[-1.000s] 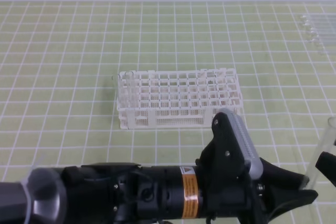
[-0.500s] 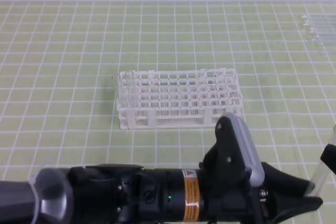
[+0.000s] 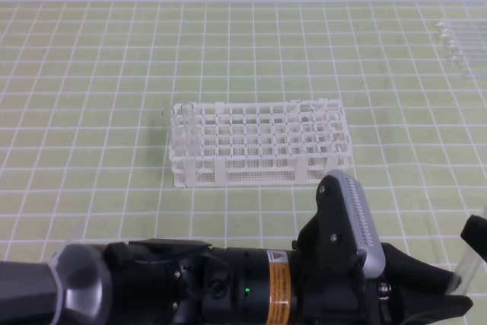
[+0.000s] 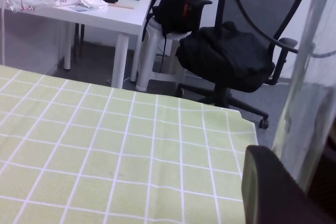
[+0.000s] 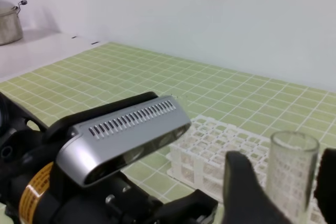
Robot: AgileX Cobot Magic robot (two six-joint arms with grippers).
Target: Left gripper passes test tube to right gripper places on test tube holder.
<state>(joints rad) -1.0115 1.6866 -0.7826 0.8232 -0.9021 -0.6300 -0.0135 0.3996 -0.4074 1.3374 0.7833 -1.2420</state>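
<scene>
The tabletop, a green mat ruled in white squares, fills the high view. The left arm lies across the bottom of that view, reaching to the right with its grey wrist camera on top. The rack stands upright near the middle of the tabletop, well apart from both arms. The left end effector sits at the lower right edge with its dark fingers closed on the tube, which stands upright there, above the tabletop and well to the right of the rack. The right end effector has a dark finger on each side of the tube below its open rim; whether it touches the glass cannot be told. Spare tubes lie at the far right corner.
</scene>
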